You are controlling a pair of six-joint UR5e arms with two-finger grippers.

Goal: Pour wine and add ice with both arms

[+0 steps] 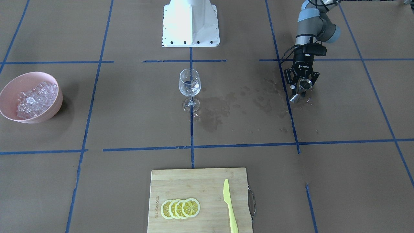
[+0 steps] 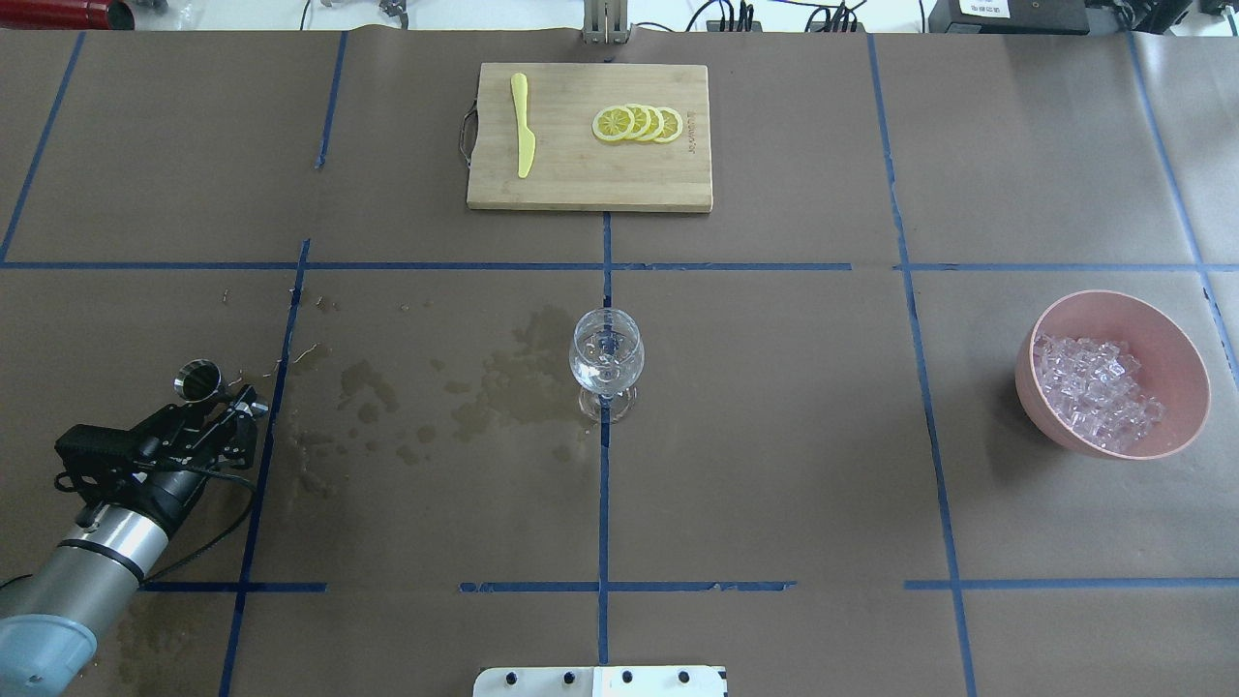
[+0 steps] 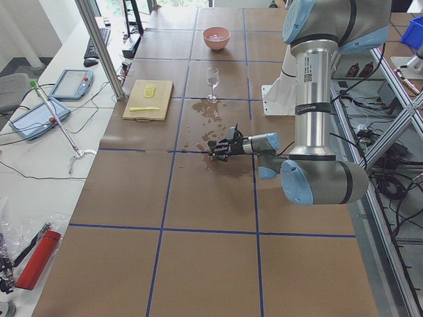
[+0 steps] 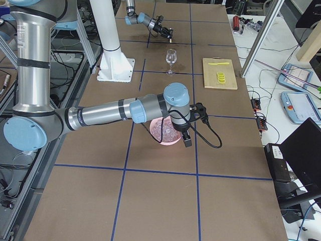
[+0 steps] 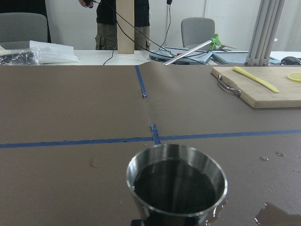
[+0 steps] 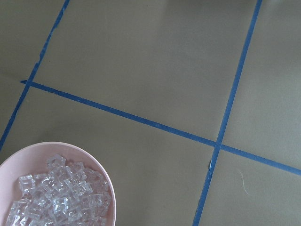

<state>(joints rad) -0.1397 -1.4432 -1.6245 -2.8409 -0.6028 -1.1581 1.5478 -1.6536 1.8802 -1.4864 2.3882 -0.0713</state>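
My left gripper (image 1: 300, 90) is closing on a steel jigger (image 1: 304, 84) low over the table on the robot's left. The left wrist view shows the jigger (image 5: 176, 183) close up, with dark liquid inside. A clear wine glass (image 1: 190, 84) stands upright at the table's middle, well apart from the jigger (image 2: 196, 379). The ice (image 1: 34, 98) fills a pink bowl (image 1: 9, 85) on the robot's right side. My right gripper (image 4: 187, 141) hangs high above the bowl (image 4: 168, 136); it is open. The right wrist view looks down on the ice (image 6: 61, 197).
Wet stains (image 2: 503, 378) darken the brown paper between the glass and the left arm. A wooden cutting board (image 1: 194, 181) with lemon slices (image 1: 180, 208) and a yellow knife (image 1: 230, 207) lies at the table's far edge. The white base (image 1: 190, 22) stands behind the glass.
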